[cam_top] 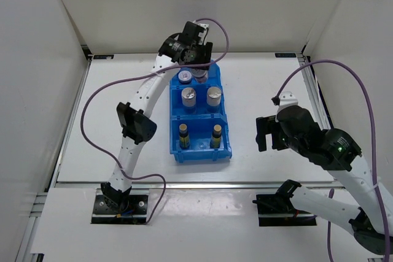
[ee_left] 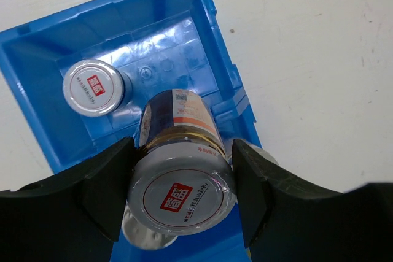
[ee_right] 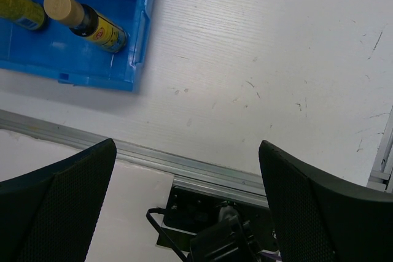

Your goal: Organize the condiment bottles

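White table [cam_top: 276, 90] and white walls framed the work. A blue three-compartment bin [cam_top: 202, 153] lay near the table's centre in the top view, its length running from 12 to 6 o'clock. Sorting by kind looked almost finished. The compartment at 6 o'clock held both slim dark bottles, the left dark bottle [cam_top: 183, 134] and the right dark bottle [cam_top: 217, 134], upright with tan caps on top. The middle compartment held two stubby silver-lidded jars side by side, the left middle jar [cam_top: 188, 95] and the right middle jar [cam_top: 214, 94]. In the far compartment at 12 o'clock, a standing jar [ee_left: 93, 87] sat toward the 9 o'clock side, which left the 3 o'clock side free for a partner.

The left gripper [ee_left: 182, 179] was over that free side. Its fingers [ee_left: 110, 182] pressed on opposite sides of the lid of the held jar [ee_left: 181, 115] and held it upright, apart from its neighbour. Its base was clear of the bin floor. Gripping high at the lid probably kept the fingers clear of the bin walls.

The right gripper [ee_right: 187, 164] hovered over bare table at 3 o'clock from the bin and well apart from it. Its fingers were spread wide with nothing between them, apparently parked out of the left arm's way.
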`<state>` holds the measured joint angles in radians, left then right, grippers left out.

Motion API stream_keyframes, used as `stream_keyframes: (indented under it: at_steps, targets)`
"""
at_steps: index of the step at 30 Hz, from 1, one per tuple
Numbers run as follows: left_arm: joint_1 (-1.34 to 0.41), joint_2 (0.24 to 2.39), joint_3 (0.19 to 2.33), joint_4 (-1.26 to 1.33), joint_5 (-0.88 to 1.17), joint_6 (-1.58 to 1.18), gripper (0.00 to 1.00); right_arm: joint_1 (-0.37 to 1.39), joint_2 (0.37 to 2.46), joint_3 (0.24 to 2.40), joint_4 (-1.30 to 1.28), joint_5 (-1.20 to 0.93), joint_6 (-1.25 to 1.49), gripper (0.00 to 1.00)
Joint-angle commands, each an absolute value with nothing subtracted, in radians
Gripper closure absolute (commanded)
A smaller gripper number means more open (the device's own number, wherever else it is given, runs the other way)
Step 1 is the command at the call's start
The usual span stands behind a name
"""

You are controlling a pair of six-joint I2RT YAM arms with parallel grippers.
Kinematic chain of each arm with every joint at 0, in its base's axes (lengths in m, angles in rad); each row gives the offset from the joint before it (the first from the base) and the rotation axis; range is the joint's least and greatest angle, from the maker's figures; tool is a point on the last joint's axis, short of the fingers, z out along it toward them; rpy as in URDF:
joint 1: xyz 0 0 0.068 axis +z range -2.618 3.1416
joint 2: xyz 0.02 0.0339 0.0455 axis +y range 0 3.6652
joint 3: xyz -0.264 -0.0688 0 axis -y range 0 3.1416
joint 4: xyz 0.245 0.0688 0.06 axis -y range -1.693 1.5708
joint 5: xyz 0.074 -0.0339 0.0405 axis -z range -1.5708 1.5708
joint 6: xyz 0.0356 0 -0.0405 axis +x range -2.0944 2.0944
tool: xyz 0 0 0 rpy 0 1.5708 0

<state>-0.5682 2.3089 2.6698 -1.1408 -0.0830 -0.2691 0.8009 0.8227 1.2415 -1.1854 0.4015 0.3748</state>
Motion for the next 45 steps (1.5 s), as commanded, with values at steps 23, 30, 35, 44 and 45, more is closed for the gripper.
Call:
stream_keyframes:
  at_steps: [23,30,35,44,45]
  targets:
    - [-0.546,2.517,2.683,-0.853,-0.093,-0.314,0.88,0.802,0.781,1.259,-1.223,0.417,0.408,0.0]
    - [-0.514,2.546,2.579,-0.853,-0.052,-0.365,0.83,0.802,0.799,1.259,-1.232,0.417,0.417,0.0]
    - [-0.514,2.557,2.588,-0.853,-0.032,-0.365,0.67,0.802,0.808,1.259,-1.232,0.426,0.417,0.0]
    - [-0.514,2.482,2.634,-0.853,0.021,-0.394,0.0,0.802,0.808,1.269,-1.241,0.454,0.437,0.0]
    - [-0.514,2.465,2.646,-0.853,0.031,-0.394,0.0,0.802,0.808,1.269,-1.241,0.454,0.437,0.0]
